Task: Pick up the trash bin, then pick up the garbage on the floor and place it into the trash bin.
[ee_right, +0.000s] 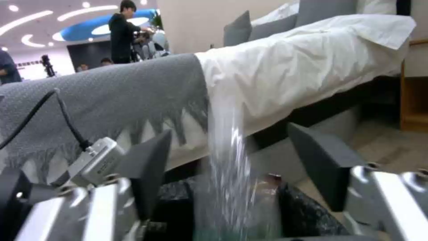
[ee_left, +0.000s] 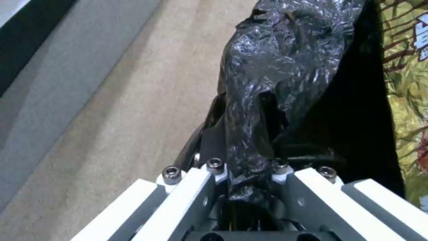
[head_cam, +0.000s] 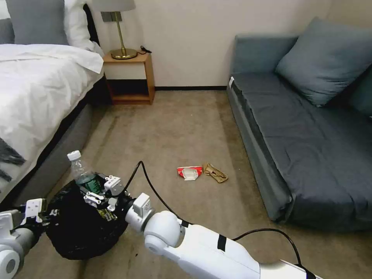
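Bottle at the mouth of the trash bin, two pieces of garbage on the carpet.

The head view showed the trash bin (head_cam: 77, 224) beside the bed (head_cam: 35, 97), the left gripper (head_cam: 37, 213) at its rim. The left wrist view showed that gripper clamped on a fold of the black bag (ee_left: 267, 83), with a yellow-gold snack wrapper (ee_left: 408, 83) inside; its print could not be read. The right gripper (head_cam: 101, 190) was over the bin with its fingers (ee_right: 149, 167) wide apart around the clear bottle (head_cam: 82, 172), which stood upright between them. The red-and-white packet (head_cam: 190, 172) and tan crumpled paper (head_cam: 216, 173) lay well apart from the bin, near the sofa (head_cam: 306, 147).
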Robot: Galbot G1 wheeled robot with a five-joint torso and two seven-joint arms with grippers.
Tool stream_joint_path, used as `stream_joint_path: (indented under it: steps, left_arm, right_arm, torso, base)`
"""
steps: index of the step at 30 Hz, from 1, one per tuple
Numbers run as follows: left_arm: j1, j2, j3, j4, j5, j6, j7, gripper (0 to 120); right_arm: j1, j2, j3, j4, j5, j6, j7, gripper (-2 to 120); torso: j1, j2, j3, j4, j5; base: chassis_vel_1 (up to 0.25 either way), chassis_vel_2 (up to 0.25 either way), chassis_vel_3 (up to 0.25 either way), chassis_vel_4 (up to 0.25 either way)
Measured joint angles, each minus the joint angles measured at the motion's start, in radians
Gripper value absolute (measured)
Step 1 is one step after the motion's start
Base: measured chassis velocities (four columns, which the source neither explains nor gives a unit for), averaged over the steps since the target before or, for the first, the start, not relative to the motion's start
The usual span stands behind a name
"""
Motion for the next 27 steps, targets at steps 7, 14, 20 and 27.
stream_joint_path:
  steps: [7, 14, 20, 27]
  left_arm:
    - [-0.003, 0.002, 0.005, 0.001, 0.000, 0.000, 0.000, 3]
    - [-0.006, 0.005, 0.004, 0.006, -0.001, 0.000, 0.000, 3]
    - [-0.009, 0.006, 0.001, 0.010, -0.002, 0.000, 0.000, 3]
    - [-0.015, 0.007, -0.003, 0.022, -0.003, 0.000, 0.000, 3]
  right_arm:
    - [-0.015, -0.017, 0.017, 0.007, -0.003, -0.001, 0.000, 98]
    - [-0.049, -0.046, 0.055, 0.030, -0.027, -0.008, 0.029, 100]
    - [-0.146, -0.116, 0.169, 0.087, -0.110, -0.021, 0.051, 100]
    - [-0.243, -0.228, 0.286, 0.125, -0.164, 0.026, 0.045, 100]
  torso:
    - [0.000, 0.000, 0.000, 0.0000, 0.0001]
    - [0.000, 0.000, 0.000, 0.0000, 0.0001]
    - [0.000, 0.000, 0.000, 0.0002, 0.0003]
    - [0.000, 0.000, 0.000, 0.0000, 0.0004]
  base:
    - [0.000, 0.000, 0.000, 0.000]
    - [0.000, 0.000, 0.000, 0.000]
    - [0.000, 0.000, 0.000, 0.000]
    - [0.000, 0.000, 0.000, 0.000]
